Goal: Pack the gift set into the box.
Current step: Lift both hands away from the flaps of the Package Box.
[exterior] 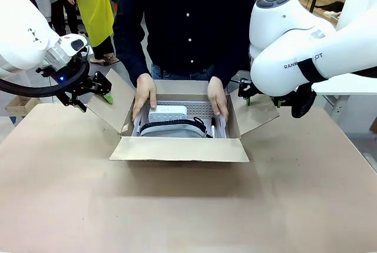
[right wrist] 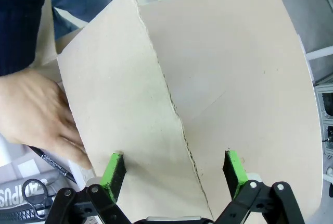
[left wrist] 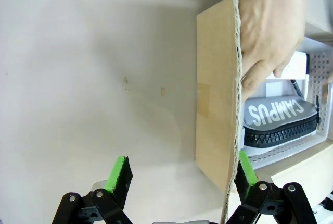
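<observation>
centre frame, the person's hands (exterior: 145, 93) hold the gift set (exterior: 177, 119) inside the box (exterior: 179, 149); left pincer (exterior: 97, 91) and right pincer (exterior: 244, 92) gape astride the side flaps (exterior: 118, 103), best hold them wide

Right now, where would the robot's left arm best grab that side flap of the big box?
Its free outer edge, approached from outside the box, away from the person's hand. The left flap sticks out as a thin sheet, edge-on to the left gripper, whose open fingers straddle it; a pinch across its thickness should probably hold.
</observation>
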Action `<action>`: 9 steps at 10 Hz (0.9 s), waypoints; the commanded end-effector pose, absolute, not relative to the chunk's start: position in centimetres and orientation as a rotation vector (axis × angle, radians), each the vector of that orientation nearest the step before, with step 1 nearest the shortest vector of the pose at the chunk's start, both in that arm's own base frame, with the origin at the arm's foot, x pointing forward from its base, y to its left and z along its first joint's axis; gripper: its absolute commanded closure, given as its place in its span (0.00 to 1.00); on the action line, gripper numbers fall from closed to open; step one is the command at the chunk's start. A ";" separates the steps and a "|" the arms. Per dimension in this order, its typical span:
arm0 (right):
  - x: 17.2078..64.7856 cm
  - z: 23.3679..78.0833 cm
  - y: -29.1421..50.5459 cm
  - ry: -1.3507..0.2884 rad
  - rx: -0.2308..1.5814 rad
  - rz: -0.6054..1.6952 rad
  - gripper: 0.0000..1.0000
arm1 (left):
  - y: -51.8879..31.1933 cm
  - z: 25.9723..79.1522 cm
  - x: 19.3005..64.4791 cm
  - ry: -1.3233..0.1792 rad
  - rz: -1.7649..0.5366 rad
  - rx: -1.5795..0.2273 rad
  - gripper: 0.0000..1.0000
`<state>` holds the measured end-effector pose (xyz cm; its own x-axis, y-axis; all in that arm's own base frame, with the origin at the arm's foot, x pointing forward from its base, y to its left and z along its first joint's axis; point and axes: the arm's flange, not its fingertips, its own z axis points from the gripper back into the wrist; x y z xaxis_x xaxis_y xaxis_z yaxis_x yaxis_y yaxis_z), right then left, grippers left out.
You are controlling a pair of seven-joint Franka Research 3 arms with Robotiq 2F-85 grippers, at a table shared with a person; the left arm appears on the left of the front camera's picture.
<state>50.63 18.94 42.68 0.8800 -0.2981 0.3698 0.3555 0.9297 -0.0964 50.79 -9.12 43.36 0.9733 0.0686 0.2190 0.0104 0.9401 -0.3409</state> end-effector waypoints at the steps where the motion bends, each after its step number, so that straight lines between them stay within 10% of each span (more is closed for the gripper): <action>1: 50.7 43.1 18.9 -0.361 -0.175 -0.340 0.00 | -9.1 43.6 50.7 -0.230 0.044 -0.337 0.00; 5: 50.6 42.7 18.9 -0.358 -0.164 -0.342 0.00 | -9.1 43.4 50.8 -0.231 0.030 -0.347 0.00; 9: 46.6 52.1 12.2 -0.213 0.202 -0.209 0.00 | -0.9 51.3 46.1 -0.202 -0.083 -0.803 0.00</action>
<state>49.10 16.14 49.27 0.9337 -0.2509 0.2554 0.2206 0.9650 0.1417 47.55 -4.73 50.43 0.9732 0.0113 0.2295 0.1357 0.7778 -0.6136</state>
